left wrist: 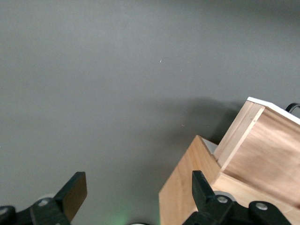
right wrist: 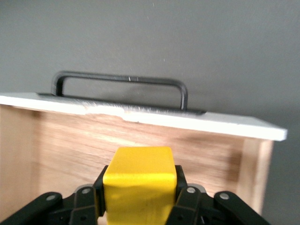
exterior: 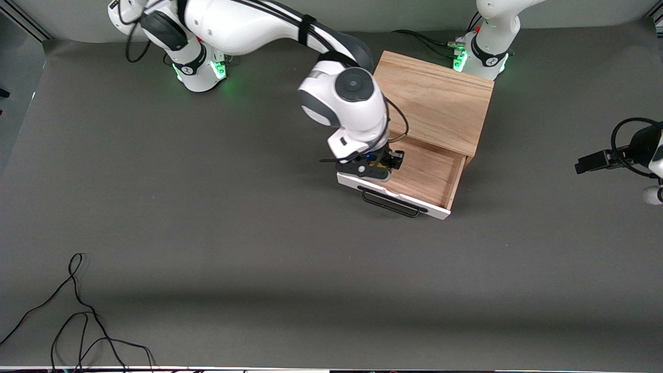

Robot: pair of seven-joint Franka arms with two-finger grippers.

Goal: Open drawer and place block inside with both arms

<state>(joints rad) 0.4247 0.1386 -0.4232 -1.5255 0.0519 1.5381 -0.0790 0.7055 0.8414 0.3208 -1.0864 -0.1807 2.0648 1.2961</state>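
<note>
Table: grey mat point(exterior: 207, 217) under everything; a loose black cable point(exterior: 77, 321) lies near the front camera toward the right arm's end.
Right arm: the right arm point(exterior: 269, 31) reaches from its base out over the open drawer.
Left arm: the left arm point(exterior: 647, 150) waits toward its own end of the table, apart from the box.
Wooden box: the wooden box point(exterior: 435, 101) sits just in front of the left arm's base.
Drawer: the drawer point(exterior: 422, 173) stands pulled out toward the front camera, brown inside showing, white front and black wire handle point(exterior: 391, 203) nearest the camera.
Right gripper: the right gripper point(right wrist: 139, 197) hangs over the drawer's inside, just inside the white front, fingers closed on the block.
Left gripper: the left gripper point(left wrist: 136, 197) has its fingers spread wide, nothing between them.
Block: the yellow block point(right wrist: 139, 185) is clamped between the right gripper's fingers, above the drawer's interior.
</note>
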